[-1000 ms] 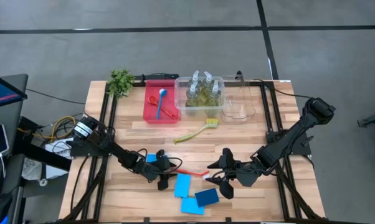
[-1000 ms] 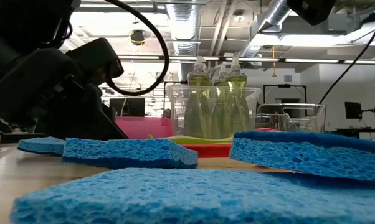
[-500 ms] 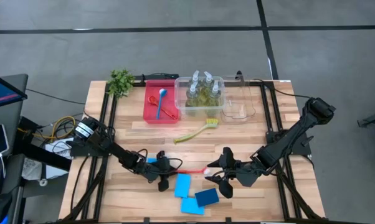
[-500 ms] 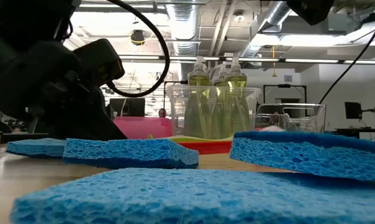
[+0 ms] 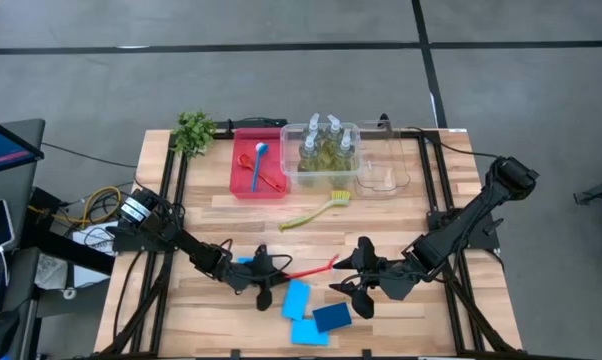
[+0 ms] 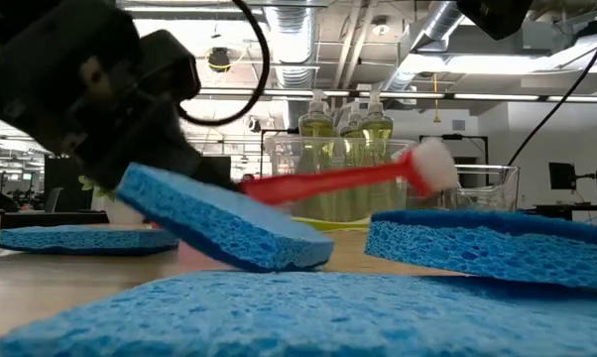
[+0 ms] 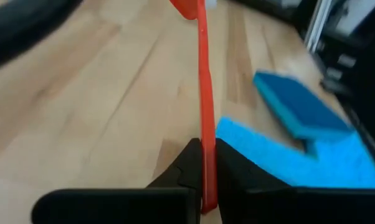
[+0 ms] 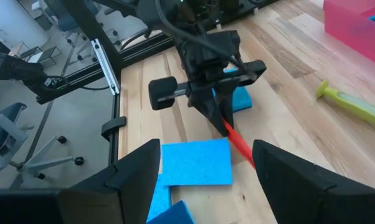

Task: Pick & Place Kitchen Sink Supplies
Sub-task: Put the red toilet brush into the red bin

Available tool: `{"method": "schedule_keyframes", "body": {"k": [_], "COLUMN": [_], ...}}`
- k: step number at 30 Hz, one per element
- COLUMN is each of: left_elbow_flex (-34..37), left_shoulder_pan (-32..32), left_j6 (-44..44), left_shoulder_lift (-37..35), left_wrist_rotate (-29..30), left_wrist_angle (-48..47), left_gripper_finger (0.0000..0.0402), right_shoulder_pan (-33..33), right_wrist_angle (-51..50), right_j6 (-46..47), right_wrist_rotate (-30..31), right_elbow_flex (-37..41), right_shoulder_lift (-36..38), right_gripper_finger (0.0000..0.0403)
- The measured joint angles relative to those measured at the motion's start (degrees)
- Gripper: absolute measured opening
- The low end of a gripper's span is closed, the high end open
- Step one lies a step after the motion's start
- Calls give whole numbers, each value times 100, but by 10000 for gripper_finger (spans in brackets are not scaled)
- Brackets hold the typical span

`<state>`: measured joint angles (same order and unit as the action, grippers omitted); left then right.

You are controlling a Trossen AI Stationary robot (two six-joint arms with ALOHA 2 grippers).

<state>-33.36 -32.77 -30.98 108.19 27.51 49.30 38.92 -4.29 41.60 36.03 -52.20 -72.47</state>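
Note:
My left gripper (image 5: 267, 277) is shut on a thin red brush (image 5: 309, 268) near the table's front middle. The brush's white head (image 6: 432, 164) is up in the air. Light blue sponges (image 5: 294, 297) (image 5: 306, 331) and a darker one (image 5: 332, 317) lie beside it; another light one (image 5: 243, 258) lies by the left gripper. In the low view one sponge (image 6: 219, 220) stands tilted, its end by the left arm raised. My right gripper (image 5: 349, 288) hovers open just to the brush's right. Clear bottles of yellow-green liquid (image 5: 324, 148) stand in a clear bin. My left gripper pinches the red brush's handle (image 7: 204, 127) between its two fingers, near the end away from the head. The fingers come from the table's left, slanting a little downward, roughly along the handle. The brush sticks out beyond the fingertips and slants up, head clear of the table.
A red tray (image 5: 243, 178) at the back holds a blue brush (image 5: 257, 165) and a red one. A yellow-green brush (image 5: 316, 210) lies mid-table. A second clear bin (image 5: 383, 176) stands right of the bottles; a small plant (image 5: 194, 130) sits back left.
My left gripper has shut on the red brush's handle and tipped upward. The brush, which lay flat on the table, now slants up with its head lifted clear. In the low view the sponge beside the gripper has tipped up at one end.

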Motion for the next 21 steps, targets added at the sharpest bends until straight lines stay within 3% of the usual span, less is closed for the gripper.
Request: {"method": "schedule_keyframes", "body": {"k": [7, 11, 21], "left_elbow_flex": [0, -2, 104], "left_shoulder_pan": [2, 2, 2], "left_j6": [194, 507, 577], "left_shoulder_lift": [-6, -10, -656], "left_wrist_rotate": [509, 650, 1573], "left_wrist_angle": [1241, 2000, 1934], "left_gripper_finger": [35, 23, 35], "right_shoulder_pan": [8, 46, 28], "right_wrist_angle": [0, 0, 255], "right_j6": [52, 52, 299], "right_wrist_rotate": [-4, -2, 0], "right_elbow_flex": [0, 2, -1], "right_shoulder_lift": [0, 0, 0], "right_gripper_finger": [249, 249, 249]}}
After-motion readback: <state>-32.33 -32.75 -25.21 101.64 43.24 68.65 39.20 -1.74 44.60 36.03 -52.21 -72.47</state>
